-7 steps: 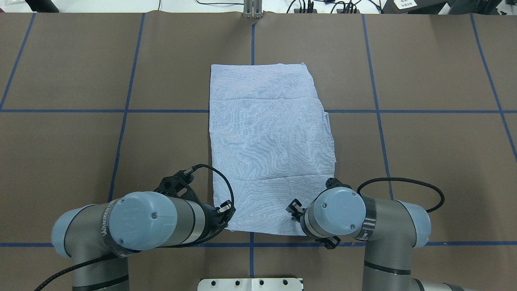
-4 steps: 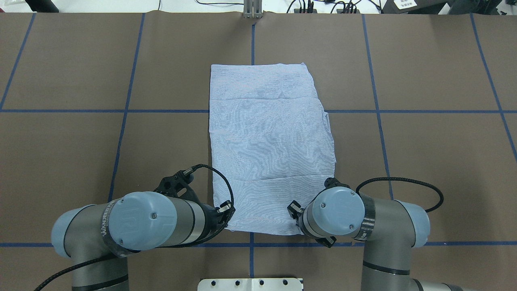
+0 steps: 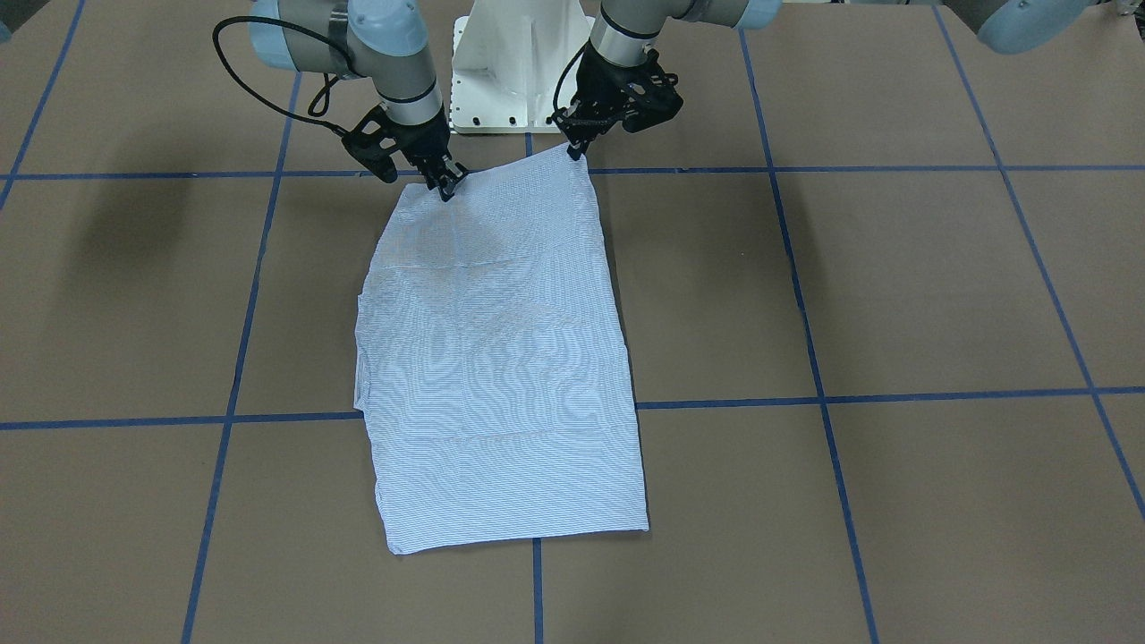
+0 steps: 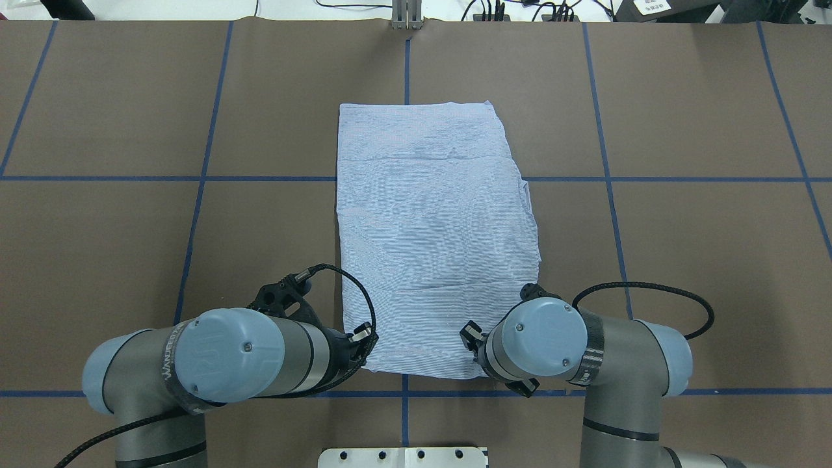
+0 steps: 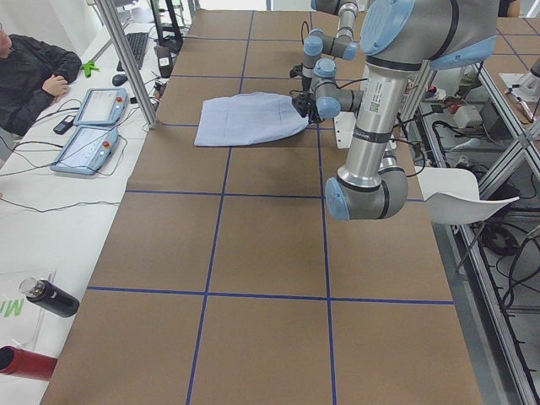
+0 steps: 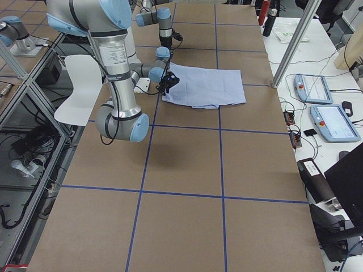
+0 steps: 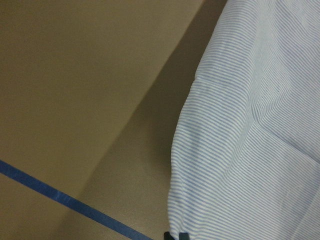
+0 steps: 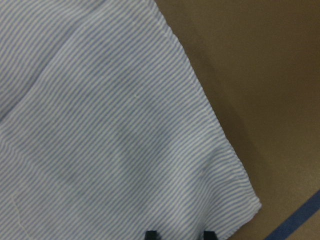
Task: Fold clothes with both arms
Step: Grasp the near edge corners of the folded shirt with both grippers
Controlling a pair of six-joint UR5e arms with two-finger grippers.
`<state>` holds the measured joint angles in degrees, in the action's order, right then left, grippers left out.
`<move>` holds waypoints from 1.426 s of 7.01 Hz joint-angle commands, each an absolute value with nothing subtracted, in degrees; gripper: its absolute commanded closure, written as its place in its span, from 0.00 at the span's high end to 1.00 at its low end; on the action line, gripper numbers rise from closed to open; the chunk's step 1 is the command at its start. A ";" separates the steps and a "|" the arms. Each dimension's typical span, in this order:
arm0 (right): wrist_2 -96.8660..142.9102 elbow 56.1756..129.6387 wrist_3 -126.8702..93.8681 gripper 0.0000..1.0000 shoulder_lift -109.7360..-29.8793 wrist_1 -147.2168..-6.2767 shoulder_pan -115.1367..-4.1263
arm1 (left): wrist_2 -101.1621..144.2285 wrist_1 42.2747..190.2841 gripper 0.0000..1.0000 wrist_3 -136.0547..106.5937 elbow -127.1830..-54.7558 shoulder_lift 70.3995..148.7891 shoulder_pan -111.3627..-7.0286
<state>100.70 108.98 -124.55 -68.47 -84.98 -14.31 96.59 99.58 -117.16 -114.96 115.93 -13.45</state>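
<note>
The striped shirt (image 4: 429, 240) lies folded into a long rectangle on the brown table, and shows also as shirt (image 3: 492, 358). My left gripper (image 3: 572, 148) is shut on the near corner on my left and holds it slightly raised; in the left wrist view its tips (image 7: 176, 235) sit together at the cloth's edge (image 7: 250, 125). My right gripper (image 3: 445, 190) rests on the other near corner. In the right wrist view its fingertips (image 8: 151, 234) stand apart on flat cloth (image 8: 100, 125), so it is open. From overhead both grippers, left (image 4: 364, 341) and right (image 4: 471, 338), are largely hidden under their wrists.
The white pedestal base (image 3: 519, 63) stands just behind the shirt's near edge. Blue tape lines (image 4: 201, 179) grid the table. Teach pendants (image 5: 89, 126) and a seated person (image 5: 34, 67) are along the far side. Bottles (image 5: 51, 299) lie at one table end.
My right wrist has shifted slightly toward the shirt's middle and a little forward. The left arm and the shirt have stayed where they were.
</note>
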 commanded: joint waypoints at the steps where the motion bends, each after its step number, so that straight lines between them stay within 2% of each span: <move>1: 100.46 108.46 -124.54 0.73 -68.47 -85.08 -14.24 | 96.59 99.58 0.00 -117.16 -114.96 115.93 -13.45; 4: 100.46 108.46 -124.54 0.75 -68.03 -85.08 -14.15 | 96.59 99.58 0.00 -117.16 -115.14 116.02 -13.45; 7: 100.46 108.02 -124.54 0.72 -67.68 -85.17 -14.06 | 96.59 99.58 0.00 -117.25 -115.14 116.02 -13.45; 9: 100.46 107.76 -124.54 0.66 -67.68 -85.17 -14.06 | 96.59 99.58 0.00 -117.25 -115.14 116.02 -13.45; 10: 100.55 107.75 -124.54 0.55 -67.68 -85.17 -14.06 | 96.59 99.58 0.00 -117.25 -115.14 116.02 -13.45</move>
